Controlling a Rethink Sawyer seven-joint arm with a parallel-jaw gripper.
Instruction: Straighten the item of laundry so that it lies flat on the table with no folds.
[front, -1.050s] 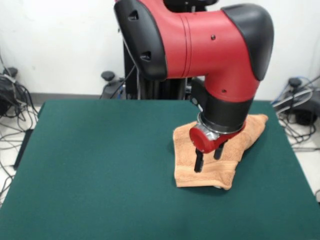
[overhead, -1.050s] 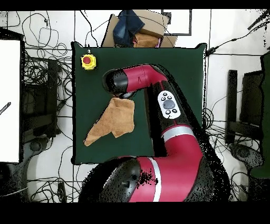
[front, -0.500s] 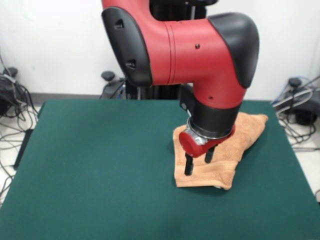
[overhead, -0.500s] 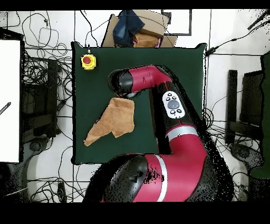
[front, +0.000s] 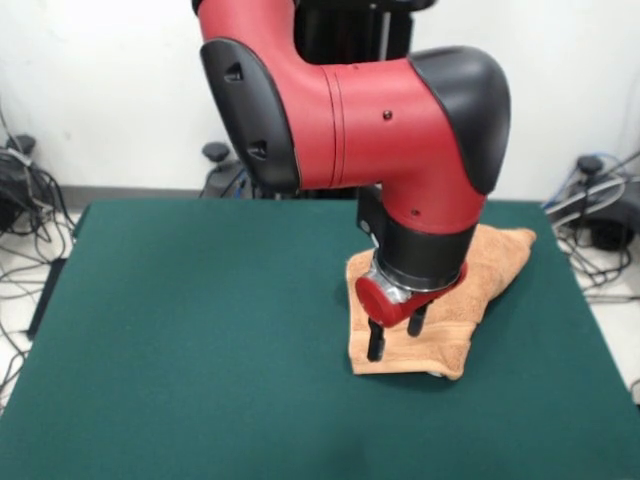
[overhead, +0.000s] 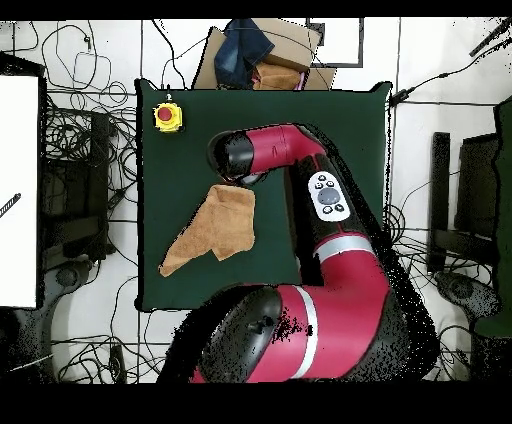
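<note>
Green felt table unchanged. Red arm shifted slightly toward the picture's left in the front view and lower than a second ago. Peach-orange towel unmoved, rumpled and folded over, long axis diagonal, lying near the table's right edge. Gripper spread open, fingertips still well above the table.

Dark green felt-topped table, rumpled peach-orange towel lying folded toward one side, yellow box with red button near a corner.
</note>
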